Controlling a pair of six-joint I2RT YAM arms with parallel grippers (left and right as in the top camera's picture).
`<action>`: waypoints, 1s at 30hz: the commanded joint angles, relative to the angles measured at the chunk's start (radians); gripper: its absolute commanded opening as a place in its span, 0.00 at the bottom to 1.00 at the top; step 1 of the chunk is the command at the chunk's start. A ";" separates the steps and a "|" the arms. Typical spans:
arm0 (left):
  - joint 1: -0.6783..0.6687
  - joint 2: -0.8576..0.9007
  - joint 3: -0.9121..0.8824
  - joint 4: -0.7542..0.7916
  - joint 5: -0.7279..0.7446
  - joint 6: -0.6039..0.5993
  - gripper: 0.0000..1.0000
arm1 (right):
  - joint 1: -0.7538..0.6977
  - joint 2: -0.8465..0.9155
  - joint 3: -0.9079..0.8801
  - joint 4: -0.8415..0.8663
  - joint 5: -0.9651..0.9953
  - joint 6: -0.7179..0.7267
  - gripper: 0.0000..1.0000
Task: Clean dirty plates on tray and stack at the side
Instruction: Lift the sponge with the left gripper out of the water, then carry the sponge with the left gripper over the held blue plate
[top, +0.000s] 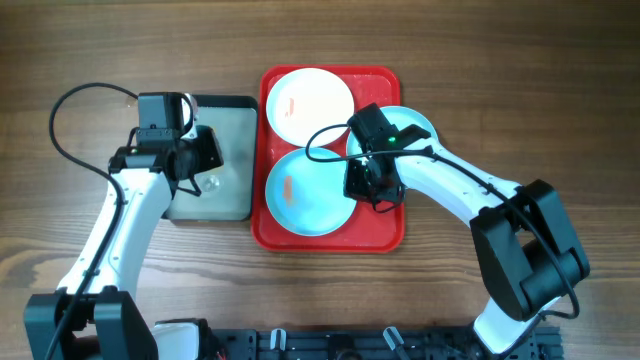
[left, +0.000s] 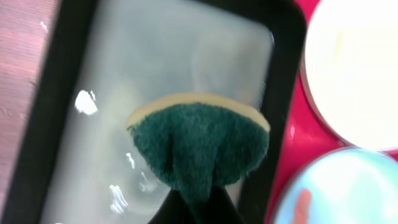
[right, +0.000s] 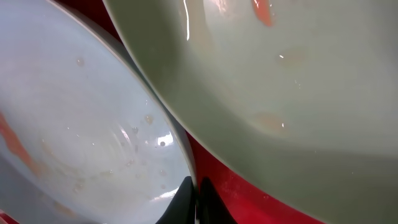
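The right pincer (right: 194, 200) is shut, fingertips pinching the rim of the front turquoise plate. It hangs low over the red tray (right: 249, 186), with a finger on each side of that rim. On one side is the front turquoise plate (right: 81, 137), glossy, beaded with water droplets and streaked orange. On the other is a shaded plate carrying its own orange-red smear, most likely the right turquoise plate (top: 418, 122), which the arm half covers from above.

The left pincer (left: 195, 208) is closed on a sponge (left: 199, 143), pinching it so that the dark green, fuzzy scouring face bulges out and a thin yellow foam edge shows behind. It hovers over the dark grey tray (left: 37, 124); its flat floor looks wet and filmy, with white foamy flecks.

All three plates lie on the red tray, which sits on the wood-grain table (top: 560, 100) just beside the grey one. The white plate (top: 310, 105) is at the back and the two turquoise ones are nearer. Each is round, shallow and smooth, and each shows a smear.

I judge the task barely begun: no plate looks clean and none is stacked at the side. All the wiping and stacking are left.
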 joint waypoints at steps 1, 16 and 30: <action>0.013 -0.005 0.100 -0.090 0.061 0.017 0.04 | -0.001 0.018 -0.010 0.005 -0.010 -0.004 0.04; -0.004 -0.005 0.211 -0.253 0.208 -0.064 0.04 | -0.001 0.018 -0.010 0.016 -0.027 -0.030 0.04; -0.124 0.001 0.153 -0.217 0.088 -0.167 0.04 | -0.001 0.018 -0.010 0.024 -0.027 -0.026 0.04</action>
